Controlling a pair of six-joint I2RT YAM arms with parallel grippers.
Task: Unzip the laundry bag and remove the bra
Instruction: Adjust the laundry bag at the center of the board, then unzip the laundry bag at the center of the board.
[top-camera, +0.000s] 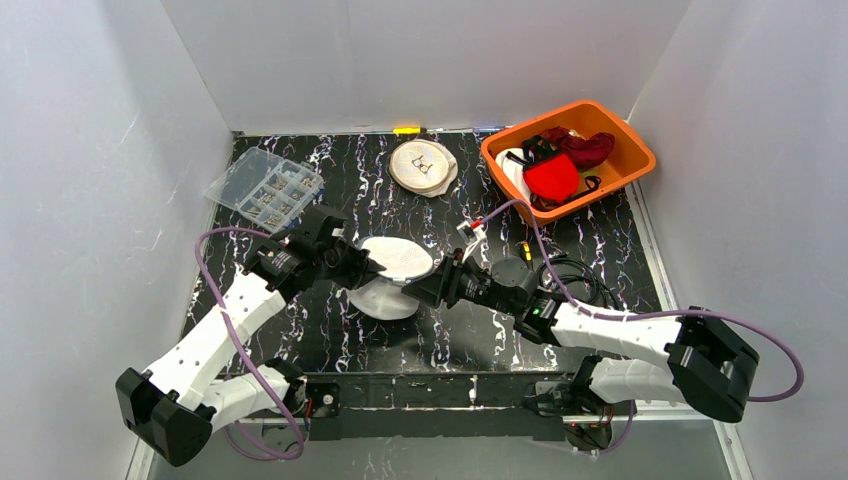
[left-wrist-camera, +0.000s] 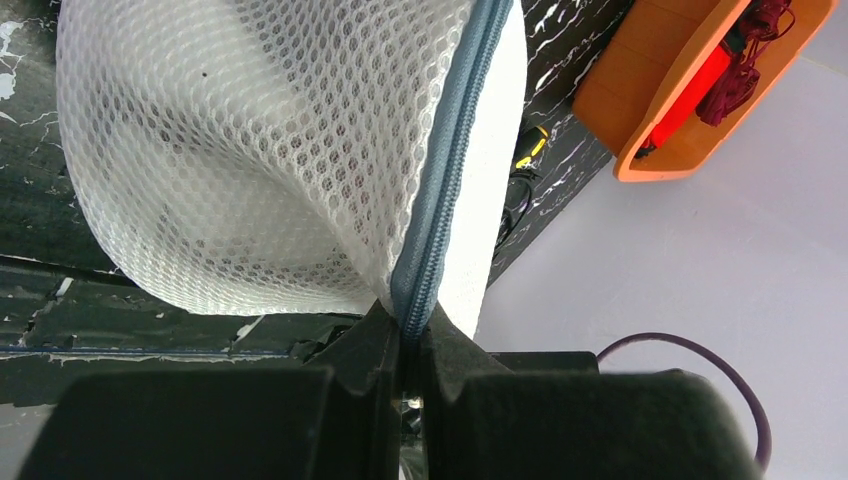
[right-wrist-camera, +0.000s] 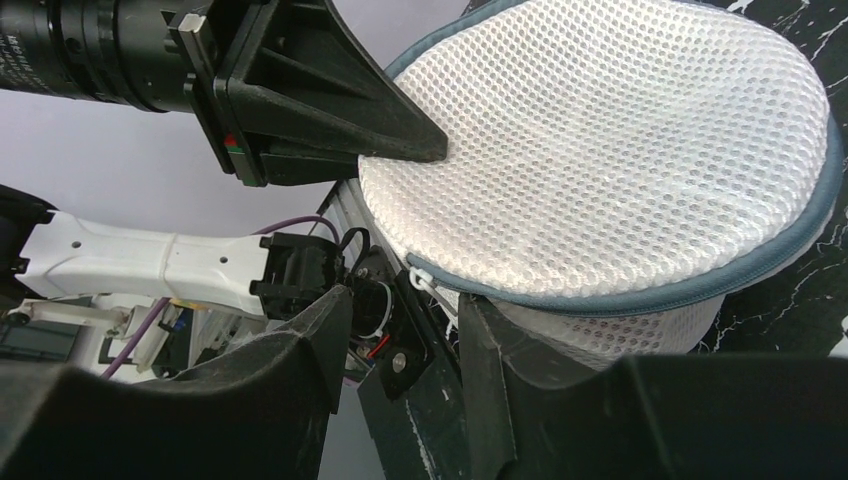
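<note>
While the zipper seam (left-wrist-camera: 452, 170) of the laundry bag (left-wrist-camera: 250, 150) is clamped in the left fingers (left-wrist-camera: 378, 335), the right fingers (right-wrist-camera: 325, 320) are spread by the pull (right-wrist-camera: 421, 279) at 8 o'clock; mesh (right-wrist-camera: 600, 150) could get pinched instead.

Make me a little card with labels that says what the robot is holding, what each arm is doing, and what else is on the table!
held thing: white mesh laundry bag, mid table
left fingers: pinched shut on the bag's grey zip edge
right fingers: open, one on each side of the small zip pull
zip: looks closed where it shows
far right: orange bin with red clothes
far left: clear parts box
far middle: round white pouch
</note>
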